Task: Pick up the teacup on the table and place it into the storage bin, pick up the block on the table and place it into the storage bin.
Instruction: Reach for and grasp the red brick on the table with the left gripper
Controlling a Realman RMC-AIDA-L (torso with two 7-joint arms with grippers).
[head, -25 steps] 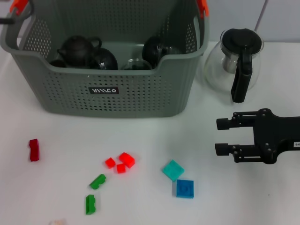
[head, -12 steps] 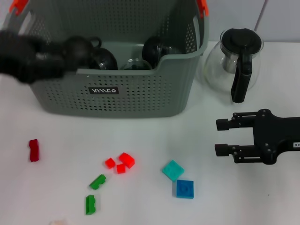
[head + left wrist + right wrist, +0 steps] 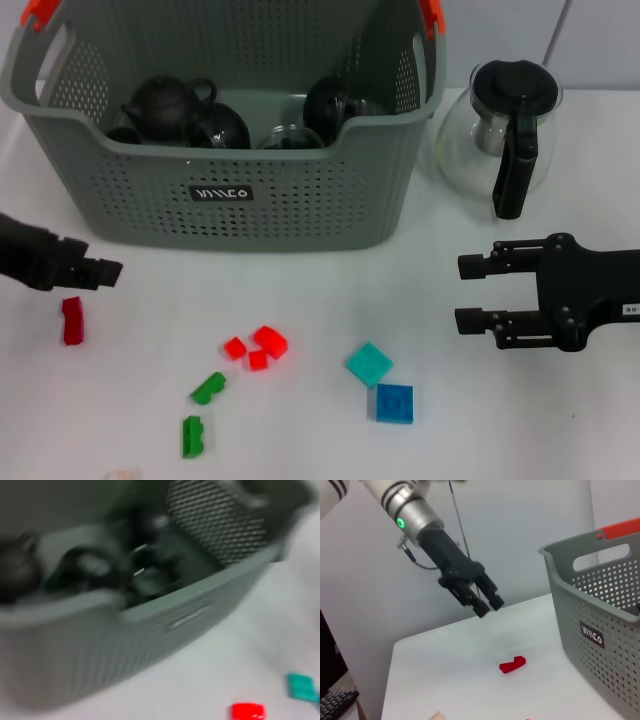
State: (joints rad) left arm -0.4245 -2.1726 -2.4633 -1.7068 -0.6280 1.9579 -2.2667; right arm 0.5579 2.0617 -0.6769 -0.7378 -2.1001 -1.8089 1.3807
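Lowered from the storage bin [image 3: 240, 190], left end effector [image 3: 108, 271] hovers empty, fingers partly open, above red block [image 3: 72, 321].

Even, bright light from overhead falls on the white counter [image 3: 300, 290], with only faint soft shadows under the basket [image 3: 230, 150] and a pale sheen on the glass pot [image 3: 500, 130]. The head and right wrist views are crisp. The left wrist view is badly smeared, probably by motion.
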